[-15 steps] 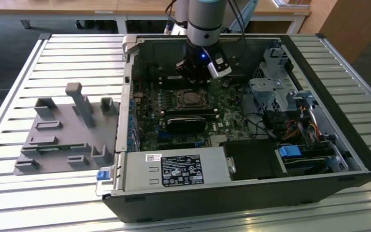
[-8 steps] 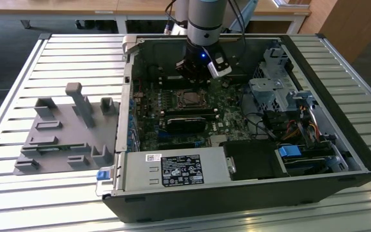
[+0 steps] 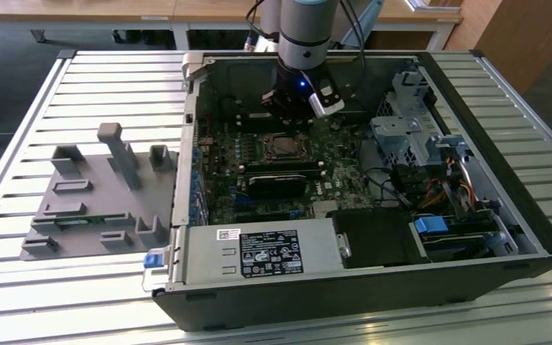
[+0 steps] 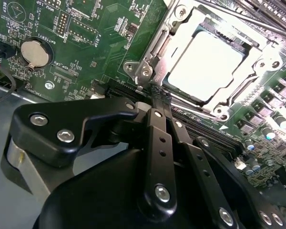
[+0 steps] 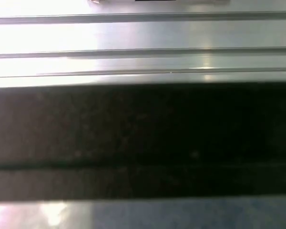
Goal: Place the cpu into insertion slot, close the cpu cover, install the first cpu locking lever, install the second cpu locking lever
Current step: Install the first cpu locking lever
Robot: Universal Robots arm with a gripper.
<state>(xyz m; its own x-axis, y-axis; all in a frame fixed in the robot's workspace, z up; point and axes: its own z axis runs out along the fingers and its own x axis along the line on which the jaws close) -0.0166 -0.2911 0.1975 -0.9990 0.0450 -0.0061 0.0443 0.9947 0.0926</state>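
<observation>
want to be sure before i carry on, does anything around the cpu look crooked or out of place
Nothing stands out. In the second wrist view the cpu lies flat and square in its socket, with the metal cover frame down around it. The pincer sits just beside the socket's edge. The green board around it looks undamaged.

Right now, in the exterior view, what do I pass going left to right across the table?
Grey fixture → green board → cpu in its slot, gripper just behind it → drive cage.
</observation>
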